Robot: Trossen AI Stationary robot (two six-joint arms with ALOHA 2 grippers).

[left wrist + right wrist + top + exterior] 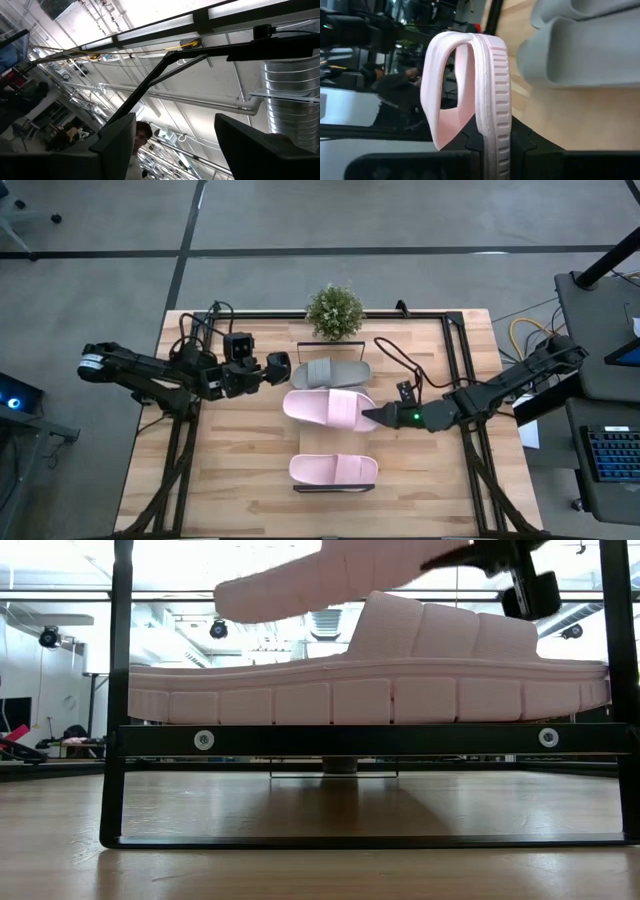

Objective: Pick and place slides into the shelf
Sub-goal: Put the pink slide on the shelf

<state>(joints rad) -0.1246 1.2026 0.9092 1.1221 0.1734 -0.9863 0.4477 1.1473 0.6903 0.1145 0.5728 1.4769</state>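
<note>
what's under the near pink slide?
The shelf: its board and black wire frame carry the pink slide. Below that, bare table. The board's near end is covered by the sole.

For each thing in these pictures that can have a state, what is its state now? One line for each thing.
left gripper: open, empty, beside a grey slide's end
right gripper: shut on the held pink slide
held pink slide: gripped at one end, lifted off the table
shelved pink slide: lying flat on the shelf
grey slides: lying on the shelf, not gripped
shelf: standing upright, carrying one pink slide and the grey slides

Shelf board's near end under pink slide [334,469]
</note>
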